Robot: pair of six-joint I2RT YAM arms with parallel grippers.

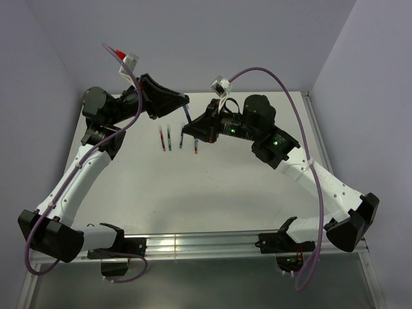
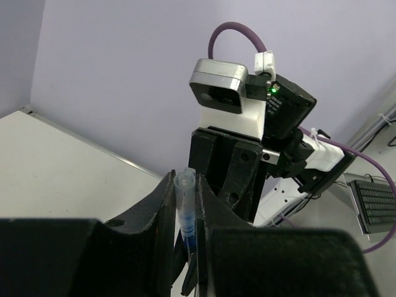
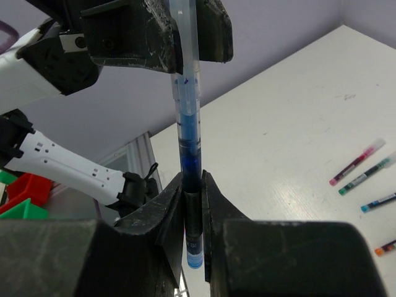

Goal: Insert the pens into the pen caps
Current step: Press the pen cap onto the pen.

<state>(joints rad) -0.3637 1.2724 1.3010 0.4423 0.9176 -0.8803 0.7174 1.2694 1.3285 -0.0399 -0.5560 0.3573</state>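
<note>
A blue pen (image 1: 187, 116) hangs in the air between both grippers, above the back of the table. In the left wrist view my left gripper (image 2: 185, 185) is shut on the pen's (image 2: 187, 228) clear upper end. Seen from the right wrist, my right gripper (image 3: 193, 180) is shut on the pen's dark barrel, and the pen runs from there up to the left gripper (image 3: 185, 57). The two grippers (image 1: 185, 103) (image 1: 187, 131) stand close together, tip to tip.
Several more pens lie side by side on the white table (image 1: 212, 193) below the grippers: a red one (image 1: 162, 139), a green one (image 1: 169, 137) and others (image 1: 195, 145). The right wrist view shows them as pink (image 3: 357, 162), green (image 3: 366, 174), blue (image 3: 378, 202) and orange (image 3: 387, 247). Purple walls close the back and sides.
</note>
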